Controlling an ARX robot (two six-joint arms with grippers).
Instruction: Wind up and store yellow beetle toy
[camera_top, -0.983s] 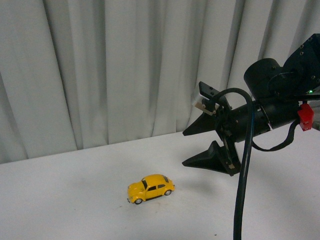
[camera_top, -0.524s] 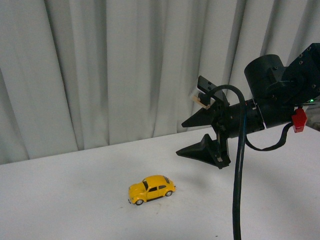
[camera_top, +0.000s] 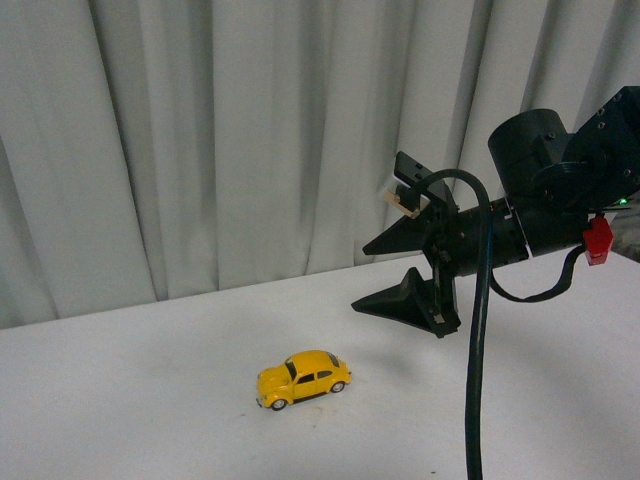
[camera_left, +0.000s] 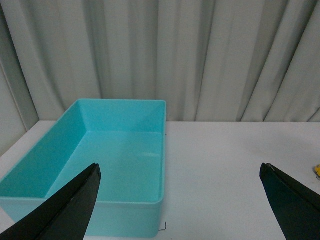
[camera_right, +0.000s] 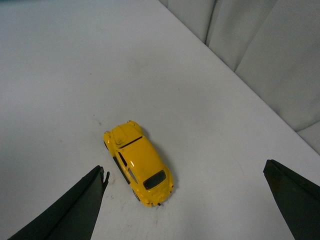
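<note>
Though right tool shifted, yellow beetle toy stays.

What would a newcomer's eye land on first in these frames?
A small yellow Beetle-shaped toy car stands alone on the white table, near the middle of the front view. The black right gripper hangs open above it and off to its right in that view, clear of the car. The left wrist view shows an empty turquoise plastic bin on the table, ahead of the open left gripper.
</note>
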